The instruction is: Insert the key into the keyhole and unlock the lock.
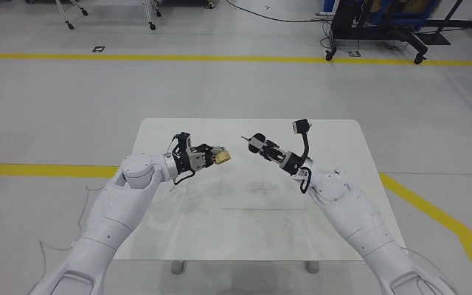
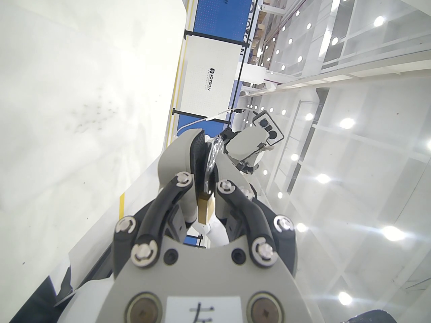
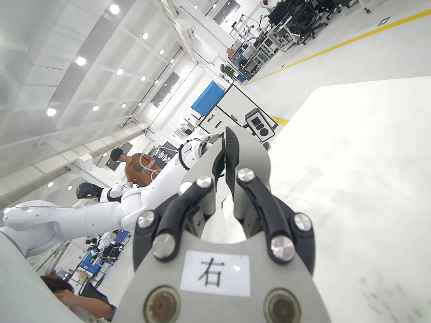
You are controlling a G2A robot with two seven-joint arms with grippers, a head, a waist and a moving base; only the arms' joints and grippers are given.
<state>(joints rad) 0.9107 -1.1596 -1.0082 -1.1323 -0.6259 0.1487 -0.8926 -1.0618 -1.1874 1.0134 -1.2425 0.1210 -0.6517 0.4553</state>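
Brass padlock (image 1: 221, 155), one in number, pinched in the left gripper (image 1: 209, 156) over the white table (image 1: 184, 236), a little to the robot's left of the table's middle. Fingers (image 2: 175, 159) closed narrow onto it, with the brass body jutting out from the fingers toward the robot. Long axis roughly crosswise to the left gripper, brass end toward the robot. In the left wrist view, a strip of brass in the gap between the two fingers and a bright metal part clamped nearer their tips; shackle or not, cannot tell. Keyhole too small to make out.

Thin metal key (image 1: 244, 138), also one, clamped in the right gripper (image 1: 255, 141), with just the slim tip showing beyond the closed fingertips. Long axis along the line of that gripper, tip pointing toward the robot's left and slightly away from the robot, toward the padlock's side. Key tip and padlock near each other but apart, a gap of bare table between them in the top view, the key a touch farther from the robot. In the right wrist view, black pads (image 3: 232, 149) pressed close together on a dark sliver, hard to read there.

Two grippers in all, facing each other across that gap. One table, with a faint patch of grey scuff marks (image 1: 262, 188) near its middle, nearer the robot than both grippers.
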